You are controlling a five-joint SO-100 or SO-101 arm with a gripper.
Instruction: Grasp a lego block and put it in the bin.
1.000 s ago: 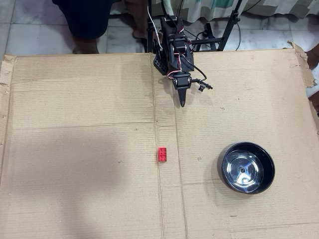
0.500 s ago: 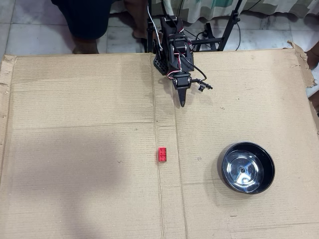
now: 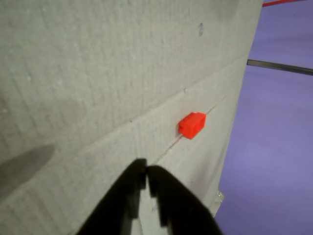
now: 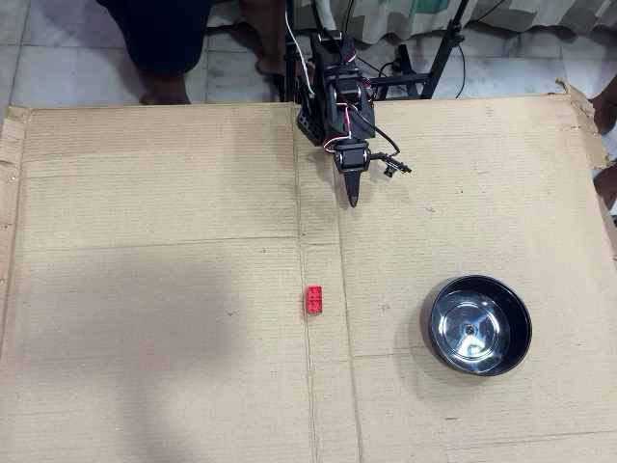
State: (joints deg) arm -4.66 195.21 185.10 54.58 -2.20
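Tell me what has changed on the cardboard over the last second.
Nothing visibly changed. The gripper still hangs shut near the arm's base, well short of the red lego brick, which lies where it was beside the cardboard seam. The steel bowl stays empty to the right in the overhead view.

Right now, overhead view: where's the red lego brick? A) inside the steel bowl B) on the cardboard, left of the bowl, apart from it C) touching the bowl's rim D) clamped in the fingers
B: the red lego brick lies on the bare cardboard, well left of the steel bowl, while the gripper sits closed and empty farther up.
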